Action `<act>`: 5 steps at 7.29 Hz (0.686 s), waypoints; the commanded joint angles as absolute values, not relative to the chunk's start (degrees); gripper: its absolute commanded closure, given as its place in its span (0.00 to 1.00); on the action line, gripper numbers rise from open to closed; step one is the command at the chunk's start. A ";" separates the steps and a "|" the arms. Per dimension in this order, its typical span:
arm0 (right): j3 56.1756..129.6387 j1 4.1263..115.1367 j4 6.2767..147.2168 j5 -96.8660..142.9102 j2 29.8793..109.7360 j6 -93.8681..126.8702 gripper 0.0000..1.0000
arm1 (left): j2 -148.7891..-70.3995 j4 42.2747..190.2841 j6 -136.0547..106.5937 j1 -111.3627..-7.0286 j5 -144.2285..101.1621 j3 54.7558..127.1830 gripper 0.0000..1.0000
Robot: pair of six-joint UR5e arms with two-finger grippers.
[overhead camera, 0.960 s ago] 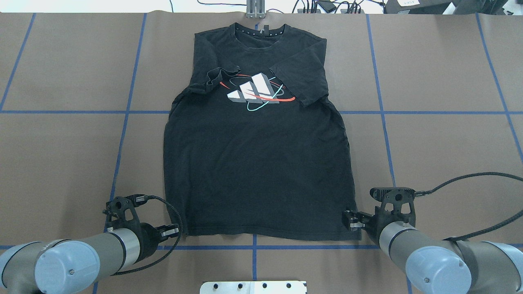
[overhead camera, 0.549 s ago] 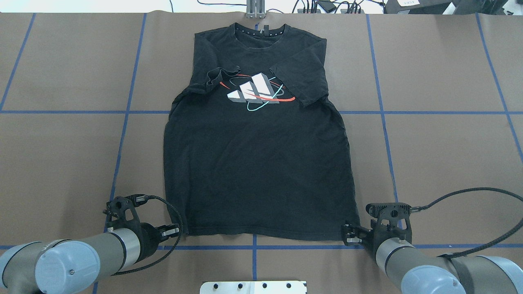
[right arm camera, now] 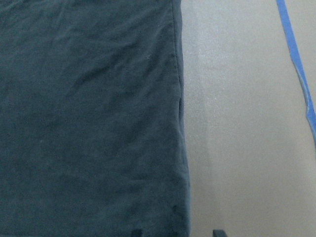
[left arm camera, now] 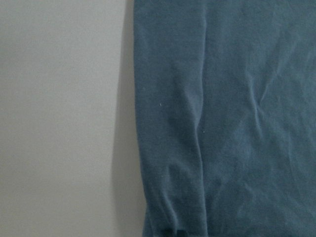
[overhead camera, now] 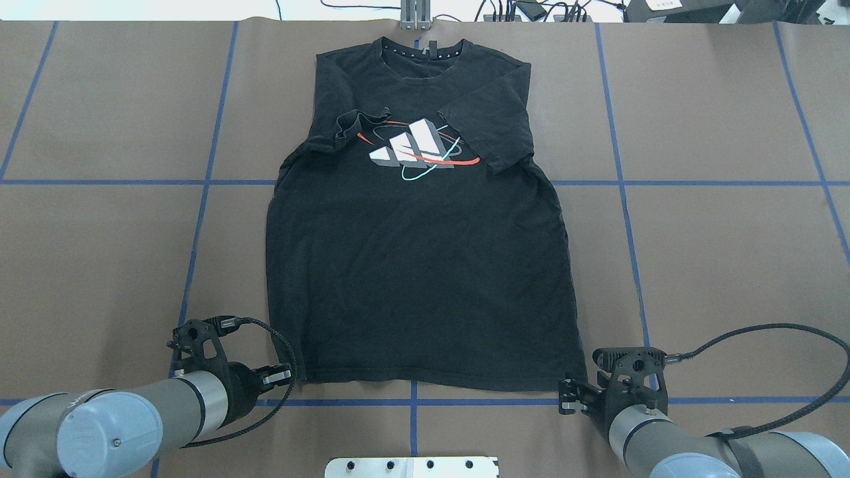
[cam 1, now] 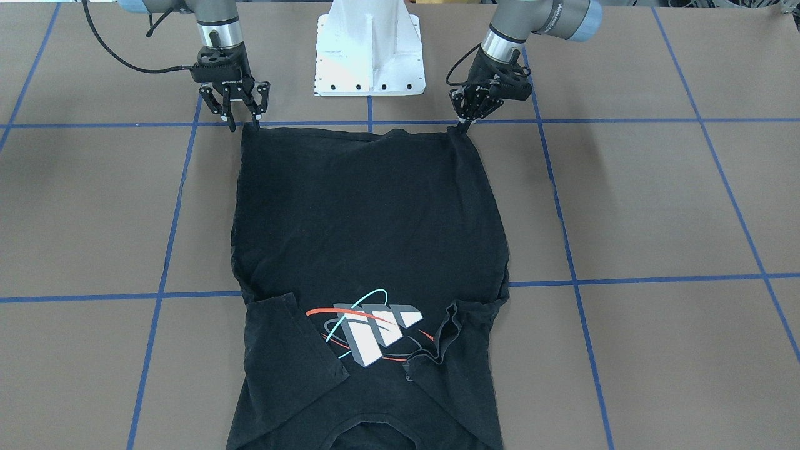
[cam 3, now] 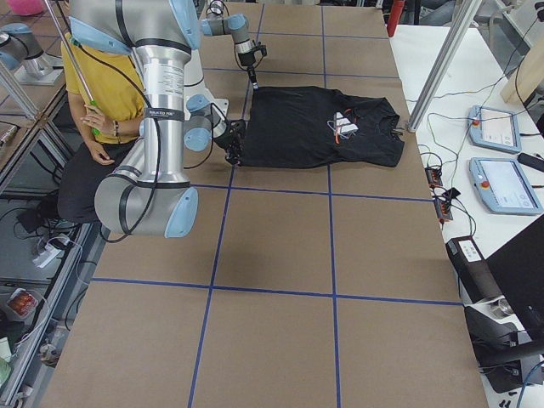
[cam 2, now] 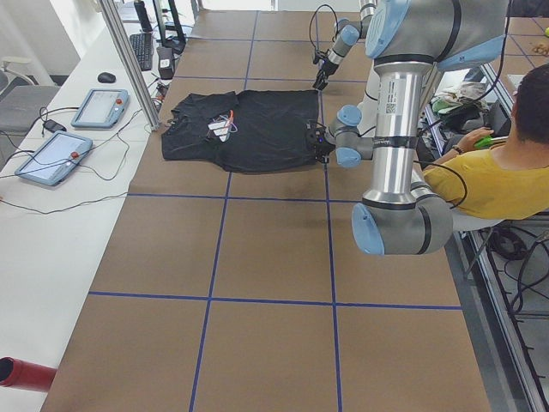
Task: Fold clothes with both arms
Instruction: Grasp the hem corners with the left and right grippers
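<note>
Overhead exterior view: the black T-shirt (overhead camera: 418,279) lies flat and print-up, its long axis running away from the robot — collar far, hem near. Both sleeves are folded inward and hide part of the print. The left gripper (overhead camera: 287,376) is pinched closed on one hem corner. The right gripper (overhead camera: 566,397) straddles the other with its jaws apart, gripping nothing. The wrist views barely show the fingertips.

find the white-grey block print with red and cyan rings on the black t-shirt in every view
Front-facing: white-grey block print, lower centre.
Overhead: upper centre.
Exterior left: small, upper left of centre.
Exterior right: small, upper right of centre.
Left wrist: not in it, plain fabric only.
Right wrist: not in it.
Landmark: round collar of the black T-shirt, on the print's far side from the robot.
</note>
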State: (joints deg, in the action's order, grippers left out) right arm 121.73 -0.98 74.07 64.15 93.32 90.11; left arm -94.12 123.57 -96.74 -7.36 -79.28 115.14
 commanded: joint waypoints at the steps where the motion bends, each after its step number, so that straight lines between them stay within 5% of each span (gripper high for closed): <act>1: 121.73 -1.23 74.62 64.16 93.43 90.26 0.54 | -94.13 123.57 -96.77 -7.29 -79.28 115.14 1.00; 2: 121.73 -1.32 74.62 64.16 93.43 90.52 0.69 | -94.22 123.57 -96.77 -7.29 -79.28 115.14 1.00; 5: 121.82 -1.32 74.62 64.25 93.08 90.53 0.80 | -94.57 123.57 -96.68 -7.38 -79.28 115.22 1.00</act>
